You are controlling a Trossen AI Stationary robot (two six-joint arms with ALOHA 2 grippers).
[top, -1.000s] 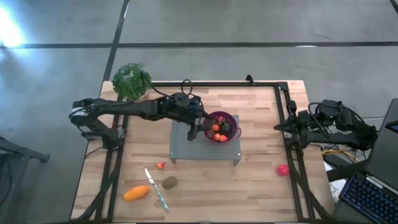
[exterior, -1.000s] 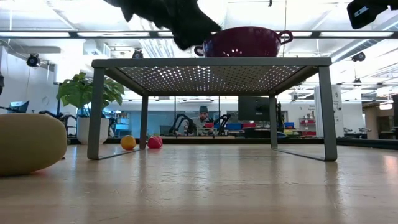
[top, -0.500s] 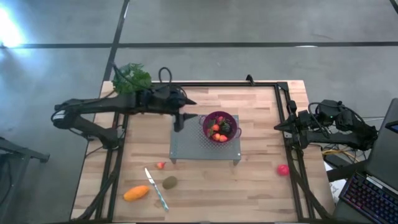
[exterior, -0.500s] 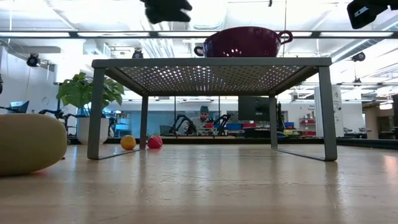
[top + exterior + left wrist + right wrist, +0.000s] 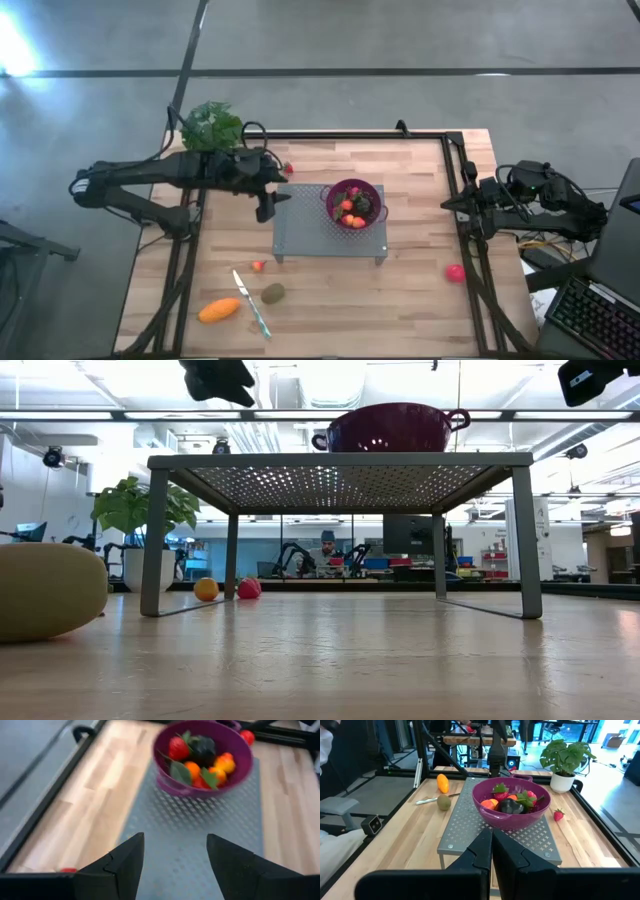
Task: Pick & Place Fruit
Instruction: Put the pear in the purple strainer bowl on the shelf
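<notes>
From above, the left tool point(image 5: 266, 205) hangs empty with its fingers parted over the left edge of the perforated metal stand point(image 5: 305, 238), which carries the purple bowl point(image 5: 354, 204) already holding several fruit. Loose fruit lie toward the table's front-left corner: a small strawberry point(image 5: 258, 265), the brown-green oval point(image 5: 272, 293) and the elongated orange one point(image 5: 219, 311), its long axis running roughly along the front edge. All sit frontward of the left tool, the nearer arm. The pink-red ball point(image 5: 455, 272) lies by the right edge, nearer the right tool point(image 5: 447, 204), parked closed there.

At table height, the left tool point(image 5: 218, 378) rides above the stand top.

The left wrist shows open fingers point(image 5: 125, 865) facing the bowl point(image 5: 200, 790).

The right wrist shows closed fingers point(image 5: 482, 851).
</notes>
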